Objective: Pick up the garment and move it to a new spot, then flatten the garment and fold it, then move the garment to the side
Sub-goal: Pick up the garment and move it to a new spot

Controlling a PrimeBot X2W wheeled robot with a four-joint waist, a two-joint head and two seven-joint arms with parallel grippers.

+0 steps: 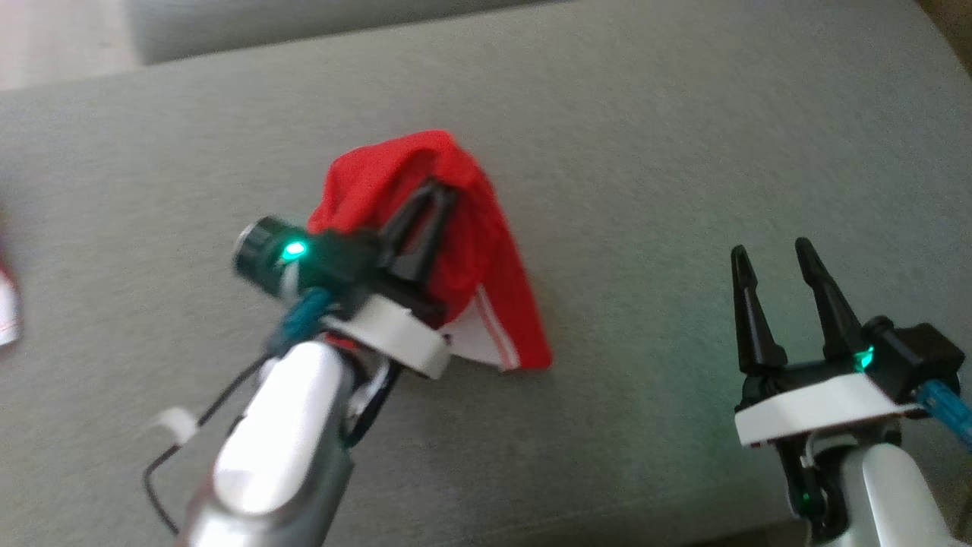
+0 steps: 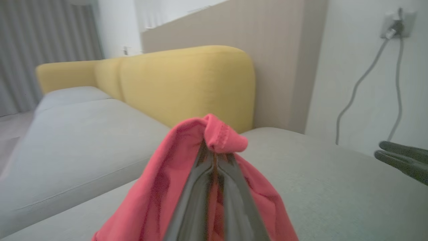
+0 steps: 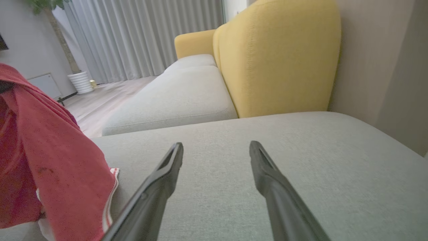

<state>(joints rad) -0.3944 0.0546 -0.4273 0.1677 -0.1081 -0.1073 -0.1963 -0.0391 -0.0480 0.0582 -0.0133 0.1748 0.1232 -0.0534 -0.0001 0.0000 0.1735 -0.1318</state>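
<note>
The garment (image 1: 471, 258) is red with white stripes along one hem, and it hangs bunched above the grey sofa seat (image 1: 645, 152). My left gripper (image 1: 439, 190) is shut on a fold near the garment's top; in the left wrist view the red cloth (image 2: 167, 187) drapes down over both closed fingers (image 2: 200, 187). The garment's lower striped hem (image 3: 112, 197) touches the seat. My right gripper (image 1: 772, 254) stands open at the lower right, well clear of the cloth, with nothing between its fingers (image 3: 167, 180).
The grey seat (image 3: 301, 160) spreads wide on all sides. A yellow backrest (image 3: 277, 57) rises behind it, with a second grey cushion (image 3: 174, 97) beyond. A wall with hanging cables (image 2: 361, 80) is on the right. A red and white item (image 1: 7, 304) lies at the far left edge.
</note>
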